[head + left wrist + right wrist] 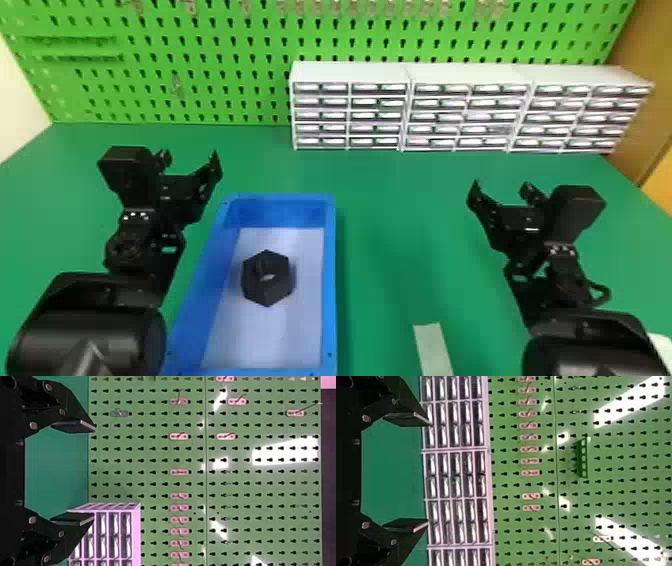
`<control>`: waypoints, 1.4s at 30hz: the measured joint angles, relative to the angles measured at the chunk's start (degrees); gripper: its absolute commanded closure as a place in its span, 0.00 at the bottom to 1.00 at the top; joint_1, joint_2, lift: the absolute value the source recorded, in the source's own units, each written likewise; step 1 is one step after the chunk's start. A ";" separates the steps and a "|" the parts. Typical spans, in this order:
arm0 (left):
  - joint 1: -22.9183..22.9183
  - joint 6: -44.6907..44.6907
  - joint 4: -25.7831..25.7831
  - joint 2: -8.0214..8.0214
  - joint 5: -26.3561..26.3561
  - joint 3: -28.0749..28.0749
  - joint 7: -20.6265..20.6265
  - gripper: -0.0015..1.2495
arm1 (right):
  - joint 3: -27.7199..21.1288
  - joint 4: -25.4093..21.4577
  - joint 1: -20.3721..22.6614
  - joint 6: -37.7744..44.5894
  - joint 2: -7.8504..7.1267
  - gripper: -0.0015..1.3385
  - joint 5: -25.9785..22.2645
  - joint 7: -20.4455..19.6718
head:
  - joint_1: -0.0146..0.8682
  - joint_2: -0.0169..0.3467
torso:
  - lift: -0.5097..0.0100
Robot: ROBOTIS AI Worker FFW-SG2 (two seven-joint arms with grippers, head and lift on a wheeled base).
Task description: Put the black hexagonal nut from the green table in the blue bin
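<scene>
The black hexagonal nut lies flat on the pale floor of the blue bin, well inside its walls. Left of the bin's far end is my left gripper, raised and open with nothing between its fingers; the left wrist view has the same gripper with its fingers wide apart. My right gripper stands over the right part of the green table, away from the bin, also open and holding nothing. In the right wrist view that gripper has a broad gap between its fingers.
White drawer cabinets line the table's back edge from the middle to the right. Behind them rises a green pegboard with hooks. A pale strip lies on the table near the front, right of the bin.
</scene>
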 measured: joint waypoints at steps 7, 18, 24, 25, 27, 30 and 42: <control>0.04 0.00 0.00 0.00 0.00 -0.08 0.00 0.37 | -0.14 -0.14 0.03 0.00 0.00 0.29 0.00 0.00 | 0.79 0.19 | 0.79; 0.04 -0.01 0.00 0.00 0.07 -0.01 0.03 0.37 | -0.17 -0.18 0.06 0.00 0.00 0.29 0.00 0.00 | 0.79 0.19 | 0.79; 0.16 0.00 0.00 0.00 0.09 0.05 0.03 0.37 | -0.24 -0.18 0.05 0.00 0.00 0.29 0.04 0.00 | 0.79 0.19 | 0.79; 0.20 0.00 0.00 0.00 0.09 0.07 0.02 0.37 | -0.27 -0.18 0.04 0.00 0.00 0.29 0.05 0.00 | 0.79 0.19 | 0.79; 0.25 0.01 0.00 0.00 0.09 0.09 0.02 0.37 | -0.31 -0.18 0.04 0.00 0.00 0.29 0.06 0.00 | 0.79 0.19 | 0.79; 0.30 0.01 0.00 0.00 0.08 0.15 0.03 0.37 | -0.34 -0.18 0.03 0.00 0.00 0.29 0.08 0.00 | 0.79 0.19 | 0.79; 0.31 0.04 0.00 0.00 0.04 0.13 0.01 0.37 | -0.20 -0.18 0.03 0.00 0.00 0.29 0.18 0.00 | 0.79 0.19 | 0.79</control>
